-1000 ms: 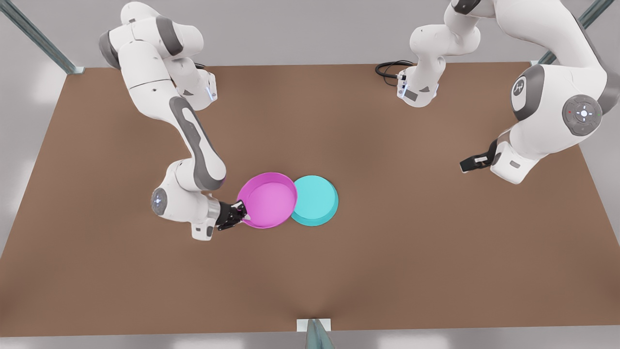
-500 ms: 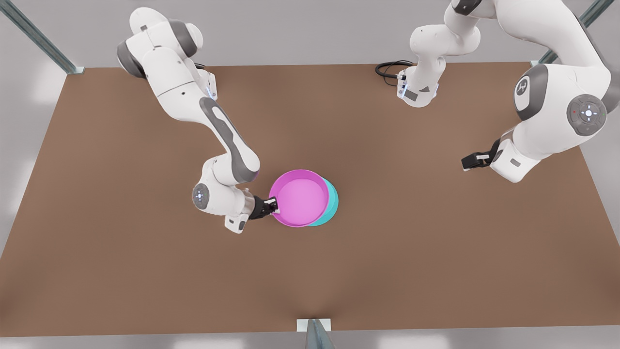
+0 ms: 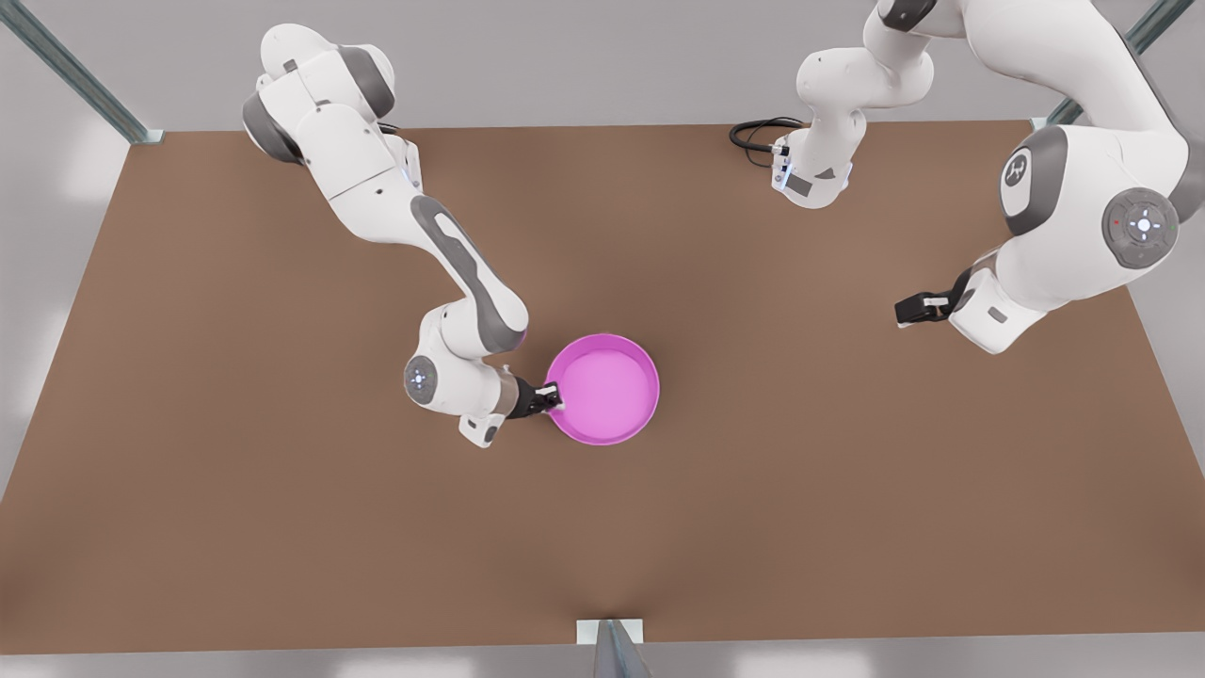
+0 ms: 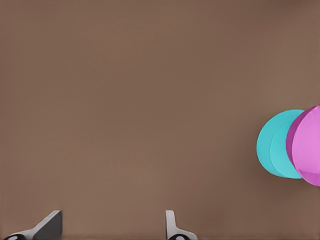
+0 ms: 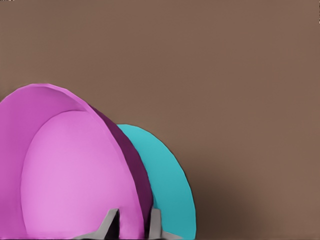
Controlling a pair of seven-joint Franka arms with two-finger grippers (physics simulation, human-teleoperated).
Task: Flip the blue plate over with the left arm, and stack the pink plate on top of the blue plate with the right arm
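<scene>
In the front view the pink plate [image 3: 603,388] lies open side up and covers the blue plate entirely. My right gripper [image 3: 548,395] is shut on the pink rim at the side toward the front view's left. The right wrist view shows its fingers [image 5: 111,224] pinching the pink plate's [image 5: 65,170] rim, with the blue plate [image 5: 170,185] just beneath and behind it. I cannot tell whether the two plates touch. My left gripper [image 3: 911,308] waits open at the front view's right, far from both. From its wrist view the gripper [image 4: 112,230] faces bare table, with the blue plate [image 4: 272,150] and pink plate [image 4: 307,150] off to one side.
A brown table [image 3: 282,527] carries everything. A black cable [image 3: 753,137] coils near the arm base at the back. Metal frame posts [image 3: 617,650] stand at the front edge and back corners.
My right gripper carried the pink plate toward the front view's right, from beside the blue plate to fully over it. The left arm barely shifted.
</scene>
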